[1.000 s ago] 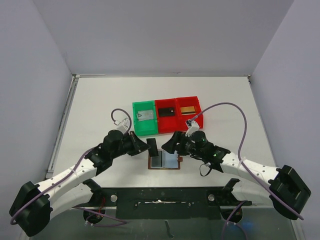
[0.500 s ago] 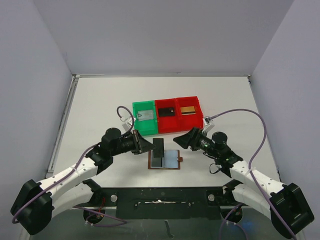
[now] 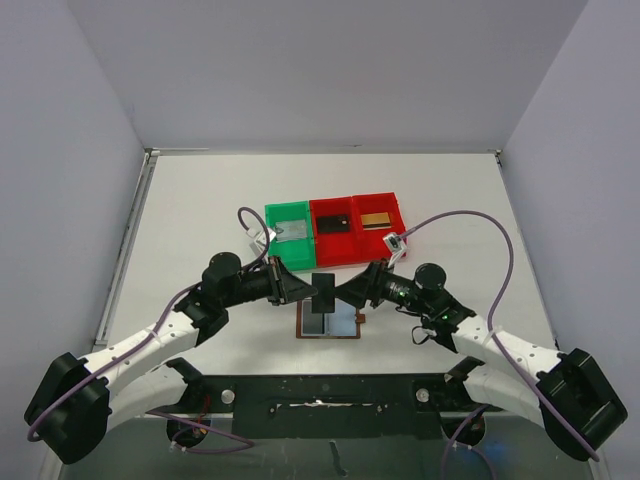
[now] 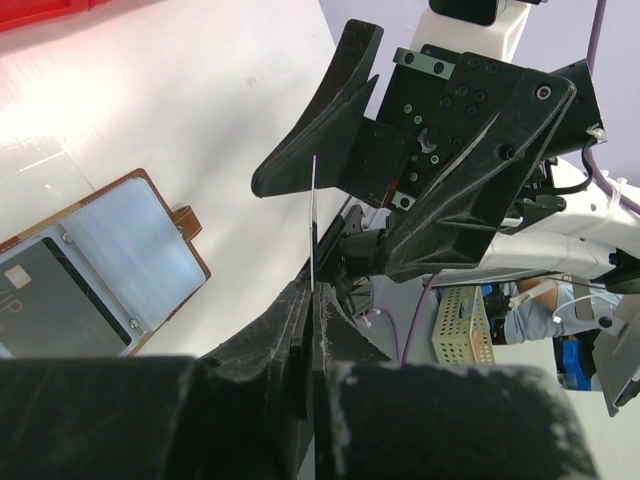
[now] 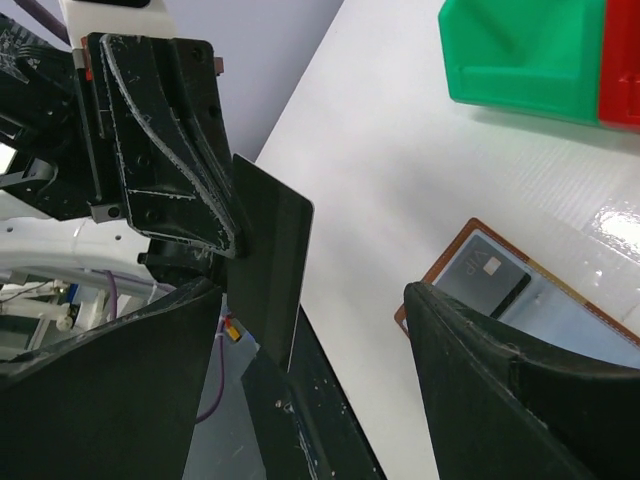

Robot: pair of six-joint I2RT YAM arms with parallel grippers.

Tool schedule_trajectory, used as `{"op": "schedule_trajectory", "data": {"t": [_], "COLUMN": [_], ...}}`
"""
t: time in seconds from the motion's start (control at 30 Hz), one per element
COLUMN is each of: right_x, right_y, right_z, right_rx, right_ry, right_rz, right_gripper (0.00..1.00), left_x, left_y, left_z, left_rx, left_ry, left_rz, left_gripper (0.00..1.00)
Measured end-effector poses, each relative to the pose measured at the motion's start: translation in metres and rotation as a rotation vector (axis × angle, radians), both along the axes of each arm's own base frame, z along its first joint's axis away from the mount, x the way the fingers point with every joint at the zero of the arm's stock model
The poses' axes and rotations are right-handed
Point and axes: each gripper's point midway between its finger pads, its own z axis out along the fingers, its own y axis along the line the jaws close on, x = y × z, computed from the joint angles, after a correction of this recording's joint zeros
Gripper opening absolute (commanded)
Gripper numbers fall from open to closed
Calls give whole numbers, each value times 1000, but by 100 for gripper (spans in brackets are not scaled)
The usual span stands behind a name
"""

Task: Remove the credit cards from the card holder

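Holding one black card aloft, with another waiting in its sleeve

The left gripper (image 3: 303, 289) is pinching a black card (image 3: 323, 290) by its edge, fingers closed on it, and is holding it roughly flat in the air just above the far edge of the card holder (image 3: 343, 323). The right gripper (image 3: 351, 292) is sitting just on the other side of the card, its jaws spread wide with the card's edge between them (it is looking like a hand-over, though that is only a reading of the pose). In the left wrist view the card is showing edge-on as a thin pale line.

Three cards are already lying in the bins behind: a silver-grey card (image 3: 290, 229) in the green bin (image 3: 290, 260), a second black card (image 3: 335, 224) in the middle red bin (image 3: 335, 256), and a gold card (image 3: 375, 218) in the right red bin (image 3: 387, 245). The holder is lying open and flat, and one dark card (image 5: 488, 277) is still sitting in the sleeve nearer the left arm; the other sleeve is showing bare blue-grey. So the job is looking mostly done: the lifted card is needing a place, and the last one is waiting to be drawn out.

The white table (image 3: 200, 220) is catching a soft glare, and plain lilac walls (image 3: 60, 150) are closing it in on three sides.
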Motion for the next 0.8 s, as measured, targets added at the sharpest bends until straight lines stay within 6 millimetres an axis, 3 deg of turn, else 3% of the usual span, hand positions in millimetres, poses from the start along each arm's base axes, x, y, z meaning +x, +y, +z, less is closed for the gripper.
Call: {"op": "schedule_trajectory", "data": {"t": [0.47, 0.57, 0.73, 0.8], "right_x": [-10, -13, -18, -19], "right_y": [16, 19, 24, 23], "right_z": [5, 14, 29, 33], "right_rx": [48, 89, 151, 169], "right_ry": [-2, -22, -43, -42], "right_rz": [115, 148, 193, 204], "right_gripper": [46, 36, 5, 0], "left_x": [-2, -4, -5, -6], "left_y": [-2, -3, -4, -3], "left_z": [11, 15, 20, 22], "left_rx": [-39, -53, -73, -78], "left_ry": [-20, -28, -29, -36], "left_rz": [-25, -34, -44, -45], "left_gripper": [0, 0, 0, 20]}}
